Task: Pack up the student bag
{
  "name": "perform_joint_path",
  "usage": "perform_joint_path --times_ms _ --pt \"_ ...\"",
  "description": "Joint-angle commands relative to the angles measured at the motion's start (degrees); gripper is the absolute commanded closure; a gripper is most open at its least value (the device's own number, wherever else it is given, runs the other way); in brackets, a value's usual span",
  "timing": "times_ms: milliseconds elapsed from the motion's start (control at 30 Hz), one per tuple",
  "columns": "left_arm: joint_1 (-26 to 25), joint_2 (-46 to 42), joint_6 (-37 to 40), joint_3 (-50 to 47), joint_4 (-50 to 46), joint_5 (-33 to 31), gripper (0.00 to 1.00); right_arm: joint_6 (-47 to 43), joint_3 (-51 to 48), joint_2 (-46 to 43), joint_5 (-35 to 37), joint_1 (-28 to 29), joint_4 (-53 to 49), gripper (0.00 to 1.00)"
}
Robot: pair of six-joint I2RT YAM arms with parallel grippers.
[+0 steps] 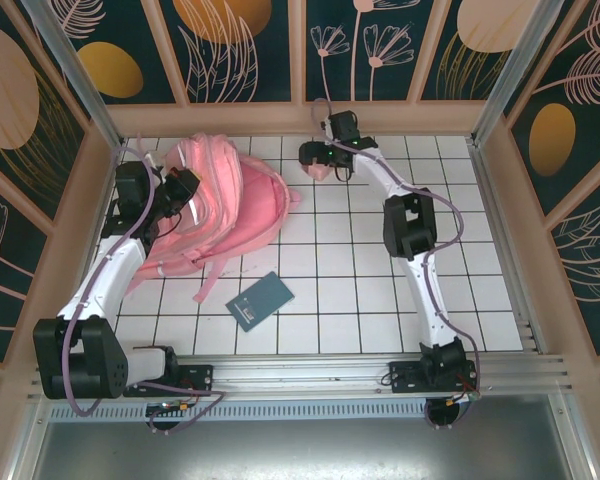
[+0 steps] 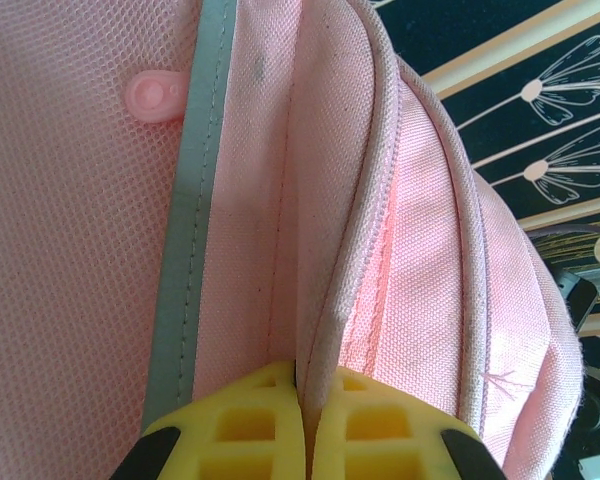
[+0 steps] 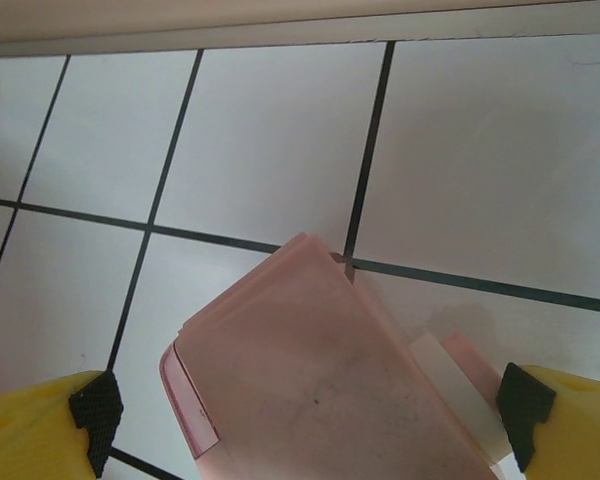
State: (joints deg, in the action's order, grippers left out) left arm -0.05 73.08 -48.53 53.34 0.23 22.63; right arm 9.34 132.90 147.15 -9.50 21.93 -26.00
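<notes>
Pink rim fabric of the student bag is pinched in the left claw, closed tight. The right claw stands wide and empty, with a pink pouch between its jaws on the surface. Loading step: closing on it likely comes next.

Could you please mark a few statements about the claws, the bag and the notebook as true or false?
1. The left claw is shut on a fold of the bag. True.
2. The right claw is shut. False: it is open, with its fingers on either side of a flat pink item.
3. The notebook is inside the bag. False: it lies on the table, outside the bag.
4. The bag lies on the table's left side. True.
</notes>
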Motion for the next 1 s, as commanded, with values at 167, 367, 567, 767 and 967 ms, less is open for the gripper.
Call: perform_joint_path --times_ms 167,367,567,767,967 --pt "0.85 1.15 0.01 0.43 -0.1 -1.1 1.0 -8.42 -9.25 -5.06 14.28 6.12 -1.33 0.02" --pt "0.85 0.92 0.51 1.26 -1.44 -2.96 1.0 -8.33 -18.48 -12.01 14.82 7.69 2.68 0.04" --pt "0.85 1.18 0.34 1.52 -1.57 -3.1 1.0 -3.1 -7.66 -9.06 15.6 6.18 -4.19 0.01" --pt "0.86 0.29 0.23 1.67 -2.16 -4.43 1.0 6.98 2.93 -4.0 10.81 4.21 -6.72 0.01" --pt "0.85 0.62 0.02 1.85 -2.25 -4.07 1.0 16.61 5.4 -0.96 6.65 2.28 -5.85 0.01"
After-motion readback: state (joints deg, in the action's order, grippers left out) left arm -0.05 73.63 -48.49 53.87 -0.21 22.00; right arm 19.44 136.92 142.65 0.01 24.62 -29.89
